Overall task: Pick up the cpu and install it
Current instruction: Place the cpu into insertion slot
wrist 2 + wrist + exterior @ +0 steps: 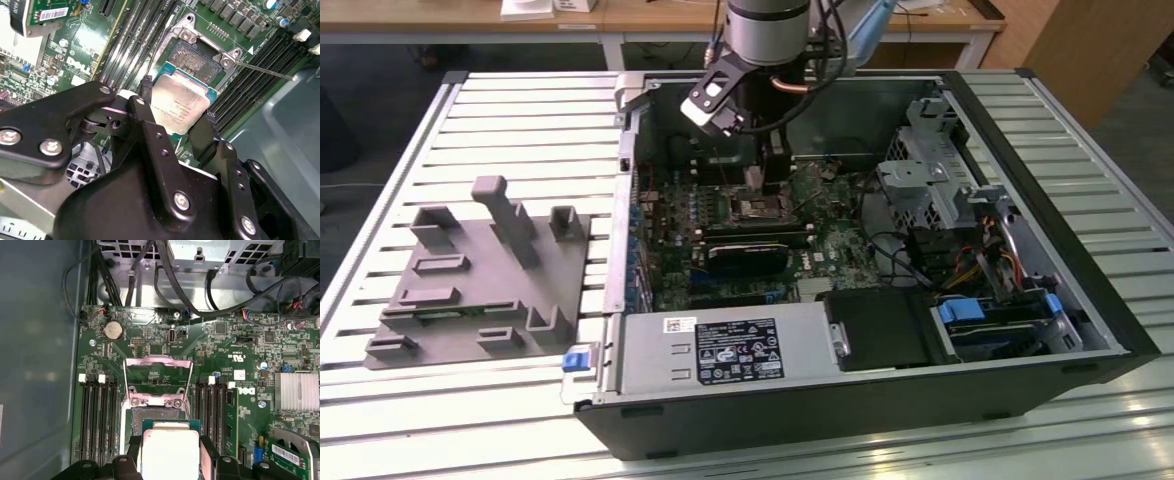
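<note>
The cpu [181, 104], a flat square chip with a silver-grey top plate, is clamped by two opposite edges between my black fingers [144, 92]. My gripper [178, 100] is shut on it and hovers just above the motherboard. The open socket [197, 56] with its metal frame lies right beside the chip and slightly beyond it. In the first wrist view the cpu [170, 452] partly overlaps the socket [156, 415], whose load plate [158, 374] is flipped up. In the exterior view my gripper [766, 178] hangs inside the computer case over the socket [757, 210].
Memory slots [99, 422] flank the socket on both sides. A thin retention lever [265, 71] sticks out from the socket frame. In the case are a black card [750, 250], drive cages [934, 190] and a power supply [720, 352]. A grey fixture tray [480, 270] lies at the exterior view's left.
</note>
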### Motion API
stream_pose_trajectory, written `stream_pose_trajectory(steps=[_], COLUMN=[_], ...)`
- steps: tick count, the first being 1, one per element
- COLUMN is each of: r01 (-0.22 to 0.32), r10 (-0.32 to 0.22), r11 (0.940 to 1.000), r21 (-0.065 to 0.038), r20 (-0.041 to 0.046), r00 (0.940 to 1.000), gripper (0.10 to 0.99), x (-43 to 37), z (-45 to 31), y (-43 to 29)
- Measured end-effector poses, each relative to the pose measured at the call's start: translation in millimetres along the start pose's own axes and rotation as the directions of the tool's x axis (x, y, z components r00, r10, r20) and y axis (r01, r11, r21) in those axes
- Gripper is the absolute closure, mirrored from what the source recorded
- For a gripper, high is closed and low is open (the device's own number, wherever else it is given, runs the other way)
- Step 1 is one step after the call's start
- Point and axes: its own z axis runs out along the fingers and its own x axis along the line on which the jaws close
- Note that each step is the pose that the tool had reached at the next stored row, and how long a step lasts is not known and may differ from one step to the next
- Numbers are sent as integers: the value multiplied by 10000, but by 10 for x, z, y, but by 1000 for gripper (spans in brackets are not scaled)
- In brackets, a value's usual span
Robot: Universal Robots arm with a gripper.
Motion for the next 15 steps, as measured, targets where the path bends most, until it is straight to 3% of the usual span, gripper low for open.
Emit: stream_pose_trajectory(steps=[15], r01=[95], r10=[-95], r11=[10000], r21=[-2], r20=[-6], r00=[10000], gripper=[545], x=[21], z=[237], y=[-19])
